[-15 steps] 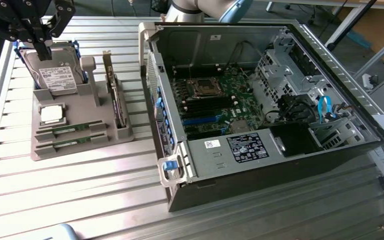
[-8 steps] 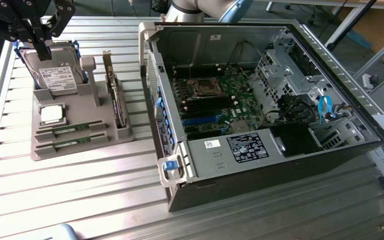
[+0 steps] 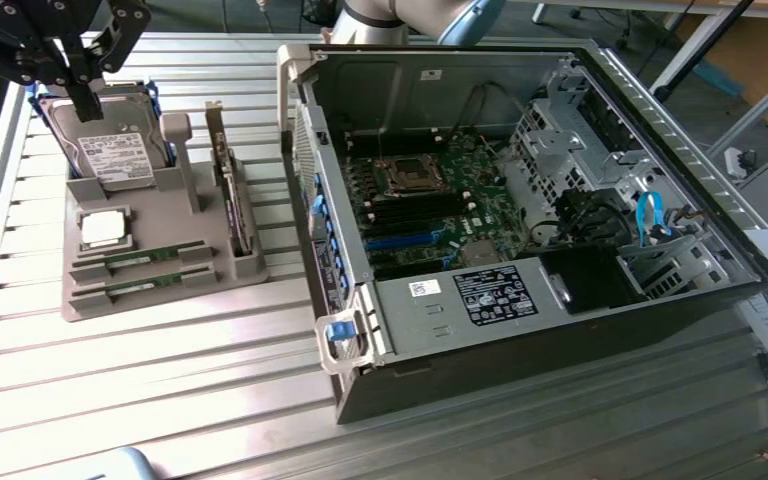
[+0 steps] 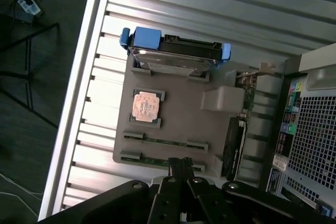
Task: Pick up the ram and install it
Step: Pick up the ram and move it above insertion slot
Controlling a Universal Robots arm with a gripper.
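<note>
Tool point(image 3: 87, 108) fingers together, hanging above grey tray point(image 3: 157, 300); ram point(image 3: 144, 262) lies slotted in tray beside processor chip point(image 3: 101, 228).

Soft daylight, glare on slatted table point(image 3: 157, 350), shadowed case point(image 3: 491, 100) interior

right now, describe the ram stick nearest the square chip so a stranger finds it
Beside the open computer case sits a grey holder. Right beside its square chip lies a long thin green stick; its twin lies one slot further, at the holder's edge.
</note>
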